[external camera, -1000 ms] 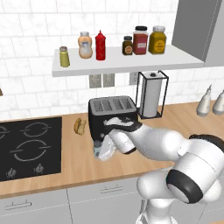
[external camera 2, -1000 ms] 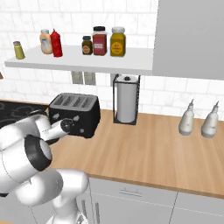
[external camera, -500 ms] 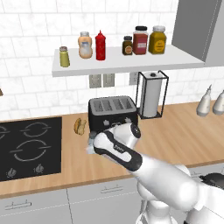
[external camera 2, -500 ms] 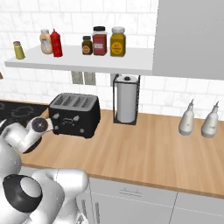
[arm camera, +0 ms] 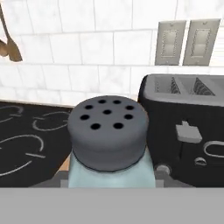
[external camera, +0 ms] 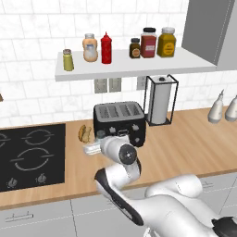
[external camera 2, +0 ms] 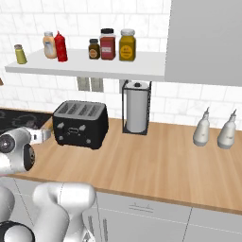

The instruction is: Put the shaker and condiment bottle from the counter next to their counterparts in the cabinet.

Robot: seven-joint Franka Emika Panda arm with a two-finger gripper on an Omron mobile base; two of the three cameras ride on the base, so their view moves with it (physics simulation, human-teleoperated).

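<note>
The pale blue-grey shaker [arm camera: 107,131] with its holed grey cap stands upright right in front of the hand camera, beside the left end of the black toaster [external camera: 120,121]. My gripper [external camera: 92,149] hangs low over the counter [external camera: 185,143] and is shut on the shaker, its pads [arm camera: 64,179] against the shaker's sides. The red condiment bottle [external camera: 107,48] stands on the cabinet shelf [external camera: 134,65], beside the peach-orange bottle [external camera: 90,47]. The olive-green shaker [external camera: 68,60] is at the shelf's left end.
Three jars [external camera: 150,42] stand further right on the shelf. A bread roll [external camera: 84,133] lies between toaster and black hob [external camera: 28,155]. A paper-towel holder [external camera: 159,99] and two pale bottles [external camera: 216,107] are to the right. A grey closed cupboard [external camera 2: 208,38] adjoins the shelf.
The arm has folded down and its elbow has swung low. The gripper has risen off the counter by the toaster, still with the shaker.
</note>
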